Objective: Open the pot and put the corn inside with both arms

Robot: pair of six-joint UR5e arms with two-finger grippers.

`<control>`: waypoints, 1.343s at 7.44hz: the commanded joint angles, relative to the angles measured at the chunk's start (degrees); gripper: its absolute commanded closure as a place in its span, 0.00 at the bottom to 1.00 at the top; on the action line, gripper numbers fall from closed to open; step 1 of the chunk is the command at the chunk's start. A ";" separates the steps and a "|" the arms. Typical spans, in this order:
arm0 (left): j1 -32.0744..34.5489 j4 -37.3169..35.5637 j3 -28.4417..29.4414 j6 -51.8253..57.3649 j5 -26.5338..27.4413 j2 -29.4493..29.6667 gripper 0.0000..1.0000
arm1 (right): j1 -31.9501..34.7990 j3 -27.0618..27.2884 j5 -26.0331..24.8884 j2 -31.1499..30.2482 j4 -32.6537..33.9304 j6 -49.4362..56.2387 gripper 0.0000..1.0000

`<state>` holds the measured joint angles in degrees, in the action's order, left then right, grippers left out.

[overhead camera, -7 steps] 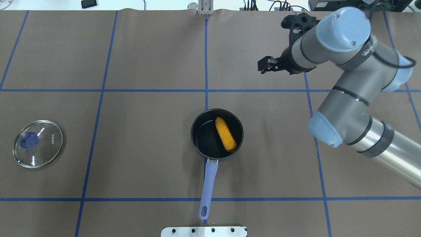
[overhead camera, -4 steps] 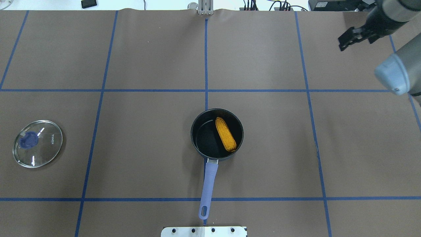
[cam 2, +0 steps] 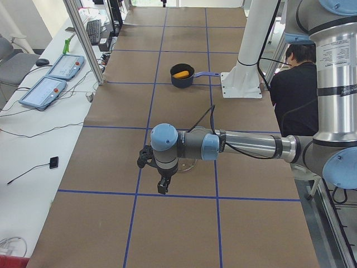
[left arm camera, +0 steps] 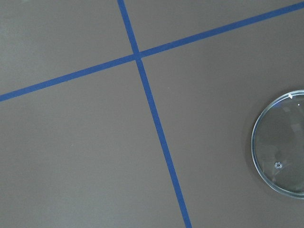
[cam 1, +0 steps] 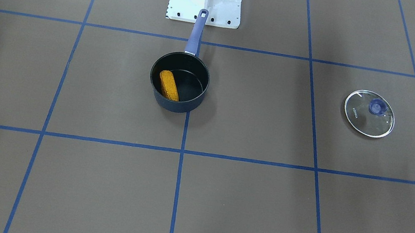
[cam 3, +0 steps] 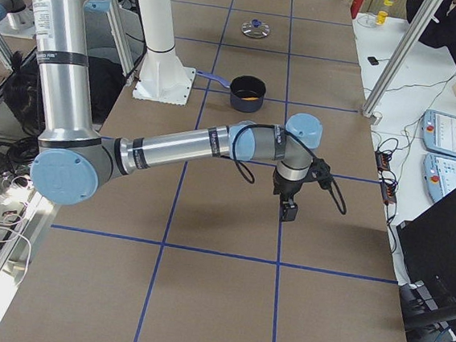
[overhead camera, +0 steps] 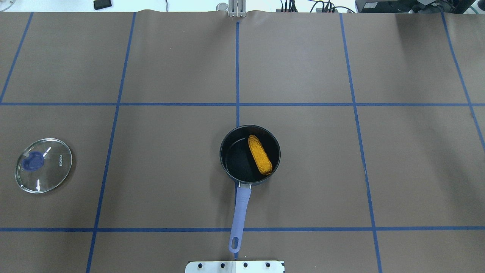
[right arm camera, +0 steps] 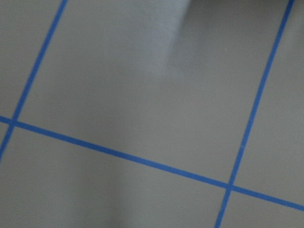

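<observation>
The dark-blue pot point(overhead camera: 238, 163) stands uncovered near the table's middle, its periwinkle handle point(overhead camera: 241, 212) pointing at the robot base. The corn point(overhead camera: 260, 154) lies inside it, against the right wall. Both also show in the front view: the pot point(cam 1: 177, 106) and the corn point(cam 1: 169, 85). Neither arm shows in the overhead or front view. My left gripper point(cam 2: 162, 187) shows only in the exterior left view, above the table near the lid. My right gripper point(cam 3: 289, 212) shows in the exterior right view, low over bare table, and at the top edge of the exterior left view. I cannot tell whether either is open or shut.
The round glass lid point(overhead camera: 43, 165) with a blue knob lies flat at the table's left side; its edge shows in the left wrist view point(left arm camera: 282, 142). The white base block point(overhead camera: 235, 266) sits just past the end of the pot handle. A person point(cam 2: 293, 84) sits beside the robot.
My right arm has swung away to the right and left the overhead view. The pot, the corn and the lid have not moved.
</observation>
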<state>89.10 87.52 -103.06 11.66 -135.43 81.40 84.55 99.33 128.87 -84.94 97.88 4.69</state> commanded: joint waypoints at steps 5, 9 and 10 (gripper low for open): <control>1.25 0.81 -0.99 -0.76 -2.65 -1.85 0.02 | 3.17 1.48 0.15 -5.76 -4.72 -2.03 0.00; 1.34 0.90 -1.26 -0.85 -2.47 -1.94 0.02 | 3.17 1.92 0.24 -5.85 -4.80 -5.66 0.00; 1.34 0.90 -1.26 -0.85 -2.47 -1.94 0.02 | 3.17 2.01 0.33 -6.02 -4.80 -5.57 0.00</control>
<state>90.43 88.41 -104.28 10.81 -137.91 79.46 87.71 101.23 129.12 -90.79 93.08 -0.87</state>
